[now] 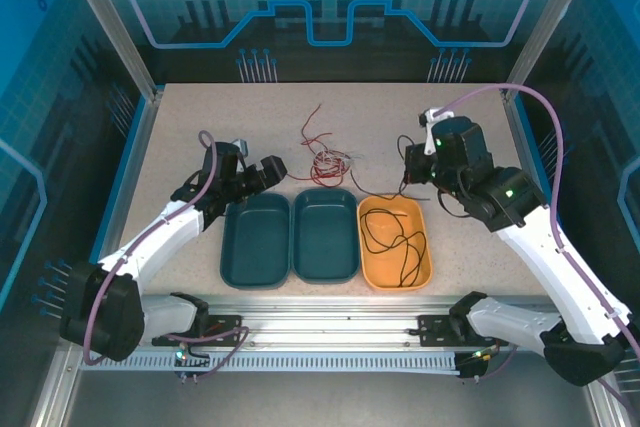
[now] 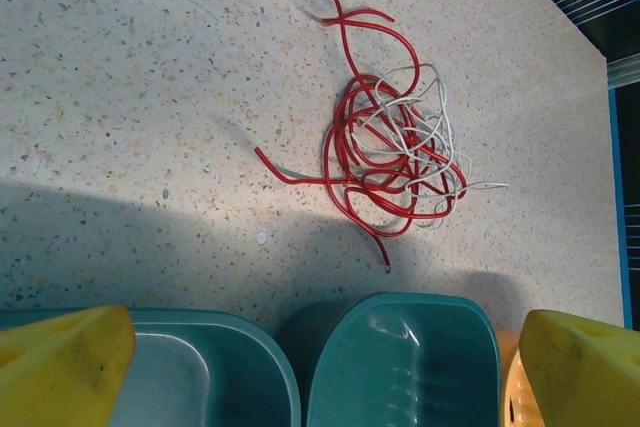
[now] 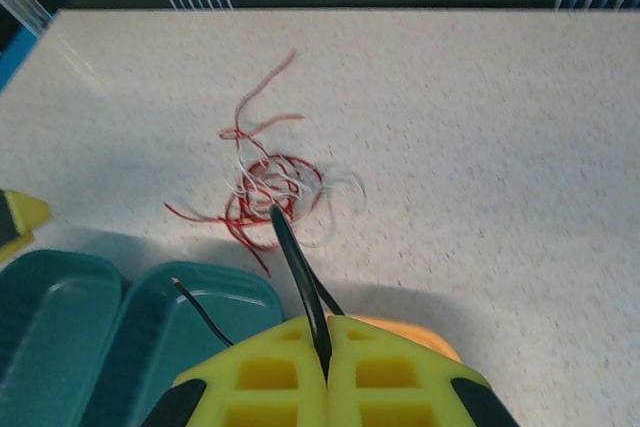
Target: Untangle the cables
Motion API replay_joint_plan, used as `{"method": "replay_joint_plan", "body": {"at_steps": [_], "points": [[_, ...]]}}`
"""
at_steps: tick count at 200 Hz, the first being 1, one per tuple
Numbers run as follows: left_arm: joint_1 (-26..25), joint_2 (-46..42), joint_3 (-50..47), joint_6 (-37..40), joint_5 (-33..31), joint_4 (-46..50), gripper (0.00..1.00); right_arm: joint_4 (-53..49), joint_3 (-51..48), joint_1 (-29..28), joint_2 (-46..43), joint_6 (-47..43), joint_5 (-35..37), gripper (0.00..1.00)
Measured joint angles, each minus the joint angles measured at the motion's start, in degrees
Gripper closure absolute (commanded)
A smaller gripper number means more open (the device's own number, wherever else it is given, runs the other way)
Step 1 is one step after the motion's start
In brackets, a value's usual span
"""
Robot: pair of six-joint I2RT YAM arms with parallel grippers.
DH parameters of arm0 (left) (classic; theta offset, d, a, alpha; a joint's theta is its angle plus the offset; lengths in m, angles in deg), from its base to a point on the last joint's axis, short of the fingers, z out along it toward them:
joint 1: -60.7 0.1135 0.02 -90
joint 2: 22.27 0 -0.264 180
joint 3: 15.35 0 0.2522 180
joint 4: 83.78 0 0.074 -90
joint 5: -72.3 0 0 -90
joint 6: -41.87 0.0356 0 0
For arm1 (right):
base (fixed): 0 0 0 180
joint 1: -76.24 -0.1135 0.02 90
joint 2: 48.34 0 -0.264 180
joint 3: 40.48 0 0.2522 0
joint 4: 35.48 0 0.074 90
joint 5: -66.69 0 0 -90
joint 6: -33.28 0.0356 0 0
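The right gripper (image 3: 324, 339) is fully closed, with its two yellow fingers (image 3: 270, 377) pressed together on a black cable (image 3: 290, 247). This cable leaves the seam between the fingers and runs forward and slightly left from them. In the top view the rest of the black cable hangs from this gripper in the air by the orange tray (image 1: 372, 272), where other black cable lies in loose loops just below and to the near side of the gripper. The left gripper (image 2: 320, 367) stands at its widest, its fingertips (image 2: 62, 359) far apart at either edge of the wrist view. It holds nothing and touches nothing. Two teal trays (image 2: 420, 319) lie directly beneath its open span, side by side. The red and white cables (image 2: 392, 159) form one knotted bundle on the bench (image 2: 130, 87), ahead of the left gripper and beyond the far rims of the teal trays, well apart from its fingertips. From the right gripper the same bundle lies ahead and to the left, past the tip of the held black cable. One red strand extends away from the bundle toward the far side of the bench.
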Motion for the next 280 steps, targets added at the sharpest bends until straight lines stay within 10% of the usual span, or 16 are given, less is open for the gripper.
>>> {"method": "replay_joint_plan", "body": {"at_steps": [280], "points": [[-1.2, 0.7, 0.0, -1.5, 0.4, -1.5, 0.01, -2.5, -14.9, 4.3, 10.5, 13.3, 1.6, 1.00]]}}
